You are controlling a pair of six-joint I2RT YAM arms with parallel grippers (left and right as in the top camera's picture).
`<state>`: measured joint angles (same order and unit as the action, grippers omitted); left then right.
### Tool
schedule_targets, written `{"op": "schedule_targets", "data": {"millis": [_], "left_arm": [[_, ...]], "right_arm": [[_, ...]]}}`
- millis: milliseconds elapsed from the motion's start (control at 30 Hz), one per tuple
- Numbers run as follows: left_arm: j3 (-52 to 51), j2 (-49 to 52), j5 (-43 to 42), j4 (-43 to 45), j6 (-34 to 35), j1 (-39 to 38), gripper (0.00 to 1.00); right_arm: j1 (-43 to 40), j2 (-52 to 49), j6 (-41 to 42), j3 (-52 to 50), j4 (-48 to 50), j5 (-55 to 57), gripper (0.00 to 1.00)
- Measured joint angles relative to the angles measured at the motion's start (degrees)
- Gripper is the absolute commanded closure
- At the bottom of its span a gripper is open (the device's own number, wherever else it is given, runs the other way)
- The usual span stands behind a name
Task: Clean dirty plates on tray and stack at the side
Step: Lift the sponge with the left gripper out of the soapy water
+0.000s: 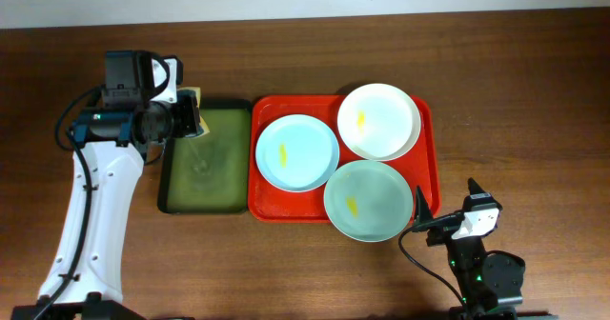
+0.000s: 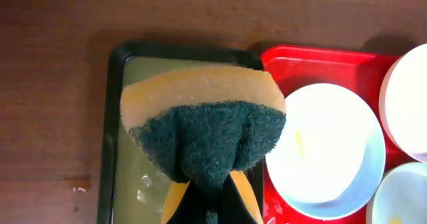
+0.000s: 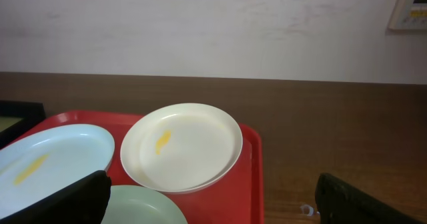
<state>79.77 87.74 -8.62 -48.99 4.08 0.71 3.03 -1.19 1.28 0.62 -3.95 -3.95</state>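
Note:
The red tray holds three plates, each with a yellow smear: a pale blue plate at left, a white plate at back right, a pale green plate at front. My left gripper is shut on a yellow and dark green sponge and holds it over the back of the dark green tray. My right gripper is open and empty near the red tray's front right corner. The right wrist view shows the white plate, blue plate and green plate.
The dark green tray holds a thin layer of liquid with a few bubbles. Bare wooden table lies to the right of the red tray and behind both trays. A white wall stands at the back.

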Motion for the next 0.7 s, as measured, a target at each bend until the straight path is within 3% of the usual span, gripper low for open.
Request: {"op": "schedule_targets", "data": {"millis": [700], "left_arm": [[-3.7,3.9,-4.1,3.0,0.0,0.0,1.00]], "right_arm": [[0.0,0.0,0.0,0.0,0.0,0.0,0.01]]}}
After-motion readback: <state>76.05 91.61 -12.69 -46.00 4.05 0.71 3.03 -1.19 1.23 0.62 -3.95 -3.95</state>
